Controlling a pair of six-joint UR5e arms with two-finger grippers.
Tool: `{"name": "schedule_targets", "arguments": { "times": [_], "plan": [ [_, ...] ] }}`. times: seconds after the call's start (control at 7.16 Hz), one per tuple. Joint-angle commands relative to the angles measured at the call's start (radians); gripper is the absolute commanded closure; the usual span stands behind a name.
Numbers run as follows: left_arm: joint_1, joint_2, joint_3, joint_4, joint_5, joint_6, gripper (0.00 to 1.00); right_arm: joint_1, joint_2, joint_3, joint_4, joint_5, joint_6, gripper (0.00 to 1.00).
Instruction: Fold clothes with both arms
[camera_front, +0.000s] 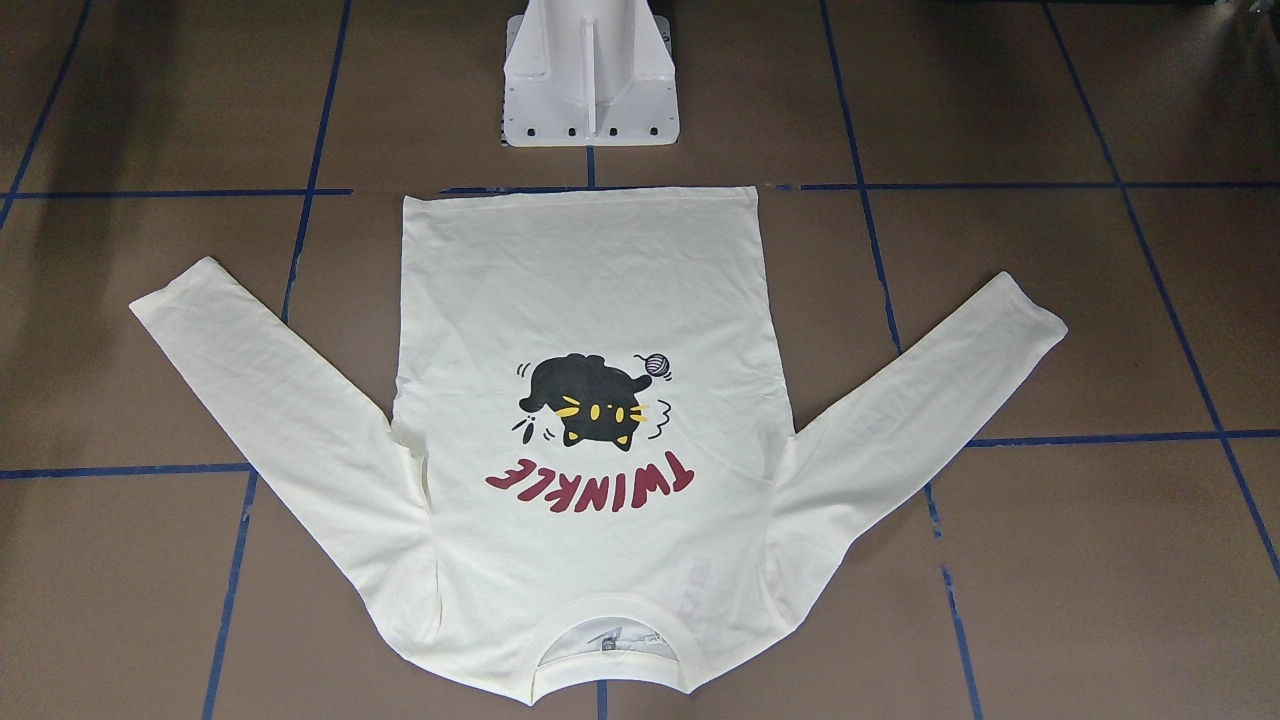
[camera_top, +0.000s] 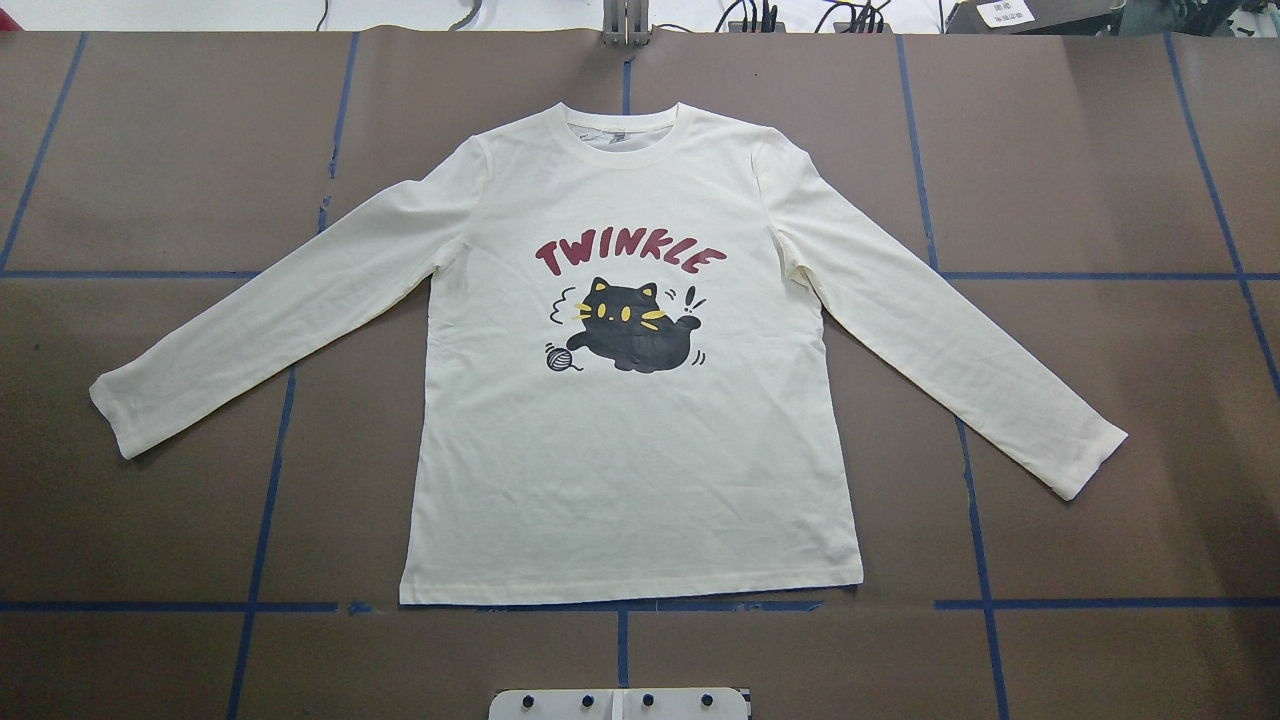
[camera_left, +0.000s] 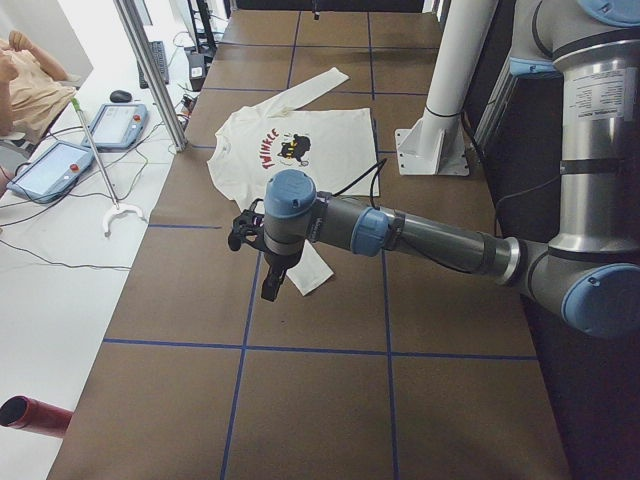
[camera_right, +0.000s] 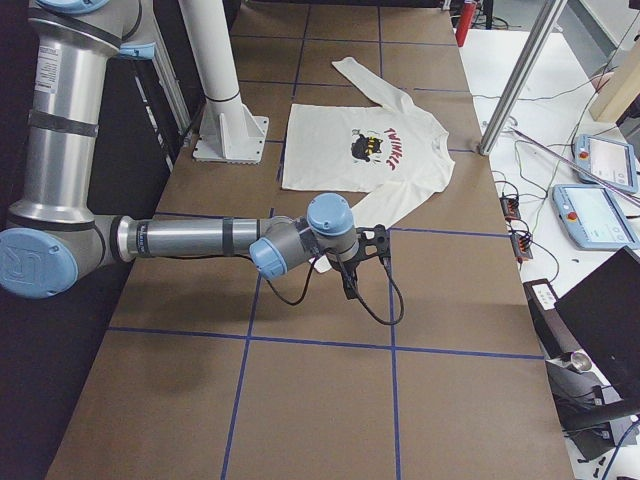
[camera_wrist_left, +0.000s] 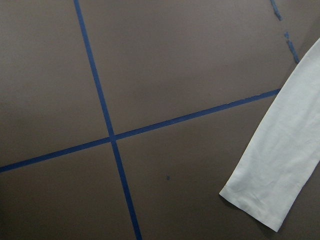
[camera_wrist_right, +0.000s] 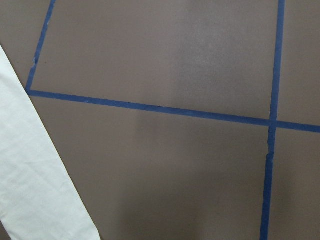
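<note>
The cream long-sleeved T-shirt (camera_top: 630, 450) lies flat and face up on the brown table, sleeves spread out and down. The black cat and red "TWINKLE" print (camera_front: 590, 430) shows. Its collar (camera_top: 627, 135) points away from the robot. The left arm shows only in the exterior left view. Its gripper (camera_left: 268, 285) hovers beside the left sleeve's cuff (camera_wrist_left: 265, 200). The right arm shows in the exterior right view, and its fingertips at the top edge of the left view. Its gripper (camera_right: 350, 285) hovers by the right sleeve (camera_wrist_right: 35, 185). Both grippers are open. No fingers show in the wrist views.
The white pedestal base (camera_front: 590, 80) stands at the robot's side, just behind the shirt's hem. Blue tape lines (camera_top: 270, 450) grid the table. Metal posts (camera_left: 150, 70) and teach pendants (camera_right: 590, 215) stand beyond the far table edge. A red cylinder (camera_left: 30, 415) lies off the table.
</note>
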Motion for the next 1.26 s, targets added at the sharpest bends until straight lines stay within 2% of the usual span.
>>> {"name": "schedule_targets", "arguments": {
  "times": [0.0, 0.42, 0.56, 0.7, 0.84, 1.12],
  "plan": [
    [0.080, -0.007, 0.050, -0.014, -0.002, -0.005, 0.00, -0.050, -0.070, 0.032, -0.003, 0.002, 0.007, 0.00],
    [0.117, -0.007, 0.151, -0.219, -0.002, -0.003, 0.00, -0.185, -0.060, 0.015, 0.055, -0.038, 0.047, 0.00],
    [0.118, -0.009, 0.174, -0.237, -0.005, -0.005, 0.00, -0.258, -0.035, 0.015, 0.063, -0.038, 0.205, 0.00],
    [0.118, -0.019, 0.179, -0.236, -0.005, -0.006, 0.00, -0.358, 0.007, 0.010, 0.093, -0.076, 0.366, 0.00],
    [0.117, -0.034, 0.195, -0.235, -0.006, -0.005, 0.00, -0.430, 0.009, 0.004, 0.136, -0.151, 0.448, 0.00],
    [0.117, -0.036, 0.193, -0.259, -0.008, -0.005, 0.00, -0.487, 0.017, -0.013, 0.149, -0.190, 0.588, 0.00]
  ]
}}
